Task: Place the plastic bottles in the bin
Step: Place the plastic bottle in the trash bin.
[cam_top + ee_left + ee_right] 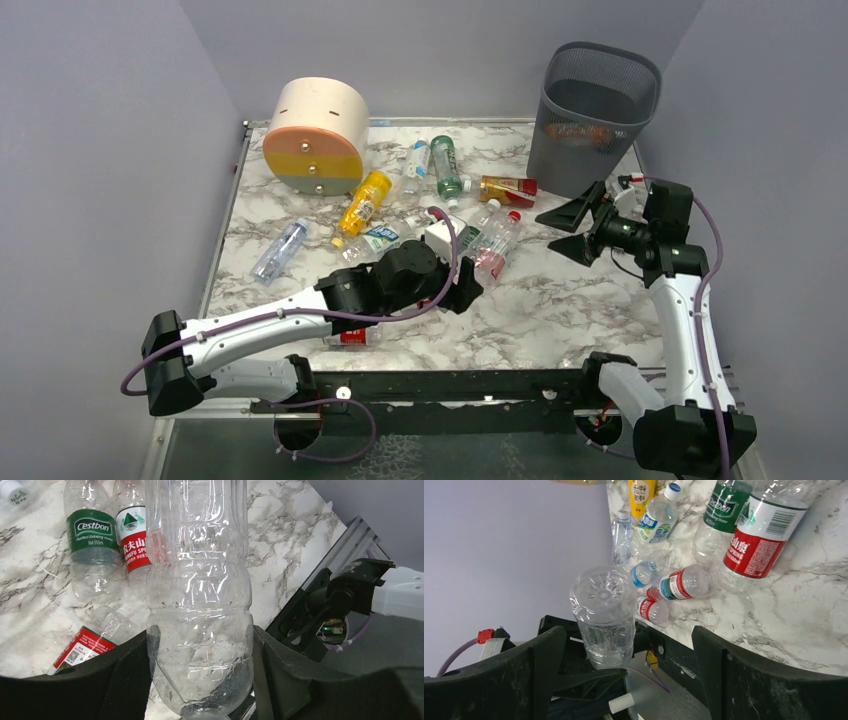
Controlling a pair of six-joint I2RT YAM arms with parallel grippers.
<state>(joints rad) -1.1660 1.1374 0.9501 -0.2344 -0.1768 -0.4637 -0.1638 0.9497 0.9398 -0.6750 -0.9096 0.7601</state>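
1. Plastic, clear and unlabelled: one clear bottle (197,605) is clamped between the left fingers (125,680), which press its upper body from both sides.
2. That bottle is held up off the marble desk (560,310), with its base turned toward the right wrist camera.
3. The right fingers (534,675) are spread wide with nothing between them, just in front of the bin (575,150).
4. The bin stands upright at the far right corner of the desk, well apart from the held bottle.
5. Other bottles (447,165) lie on their sides mid-desk. A green-labelled bottle (92,540) and a red-labelled bottle (132,540) lie side by side, and a yellow bottle (365,200) lies near the round drawer unit (315,135).
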